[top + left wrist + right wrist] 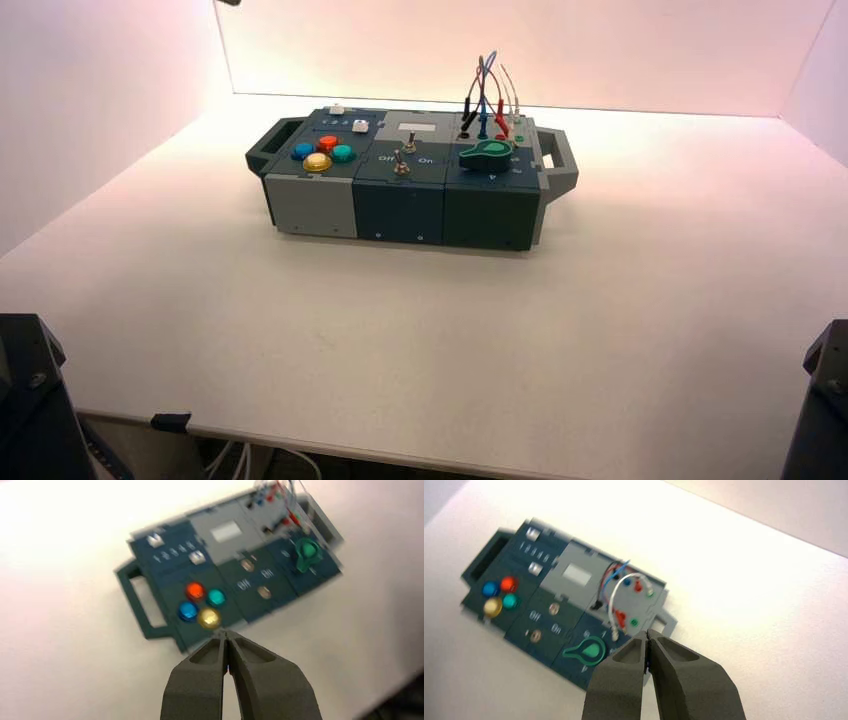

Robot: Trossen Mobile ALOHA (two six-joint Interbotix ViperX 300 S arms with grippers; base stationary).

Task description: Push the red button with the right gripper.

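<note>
The red button [327, 142] is a small domed red-orange button on the left part of the box [400, 205], at the back of a cluster with blue, yellow and green buttons. It also shows in the right wrist view [509, 584] and the left wrist view [195, 590]. My right gripper [647, 634] is shut and empty, held high and well short of the box, over its knob end. My left gripper [226, 636] is shut and empty, also short of the box. Both arms are moving, their bases at the near corners, the left [30, 400] and the right [825, 400].
The yellow button [317, 162], blue button [302, 151] and green button [343, 153] surround the red one. Toggle switches [401, 166] stand mid-box, with a green knob [487, 154] and plugged wires [485, 95] on the right. The table's front edge [400, 455] is near.
</note>
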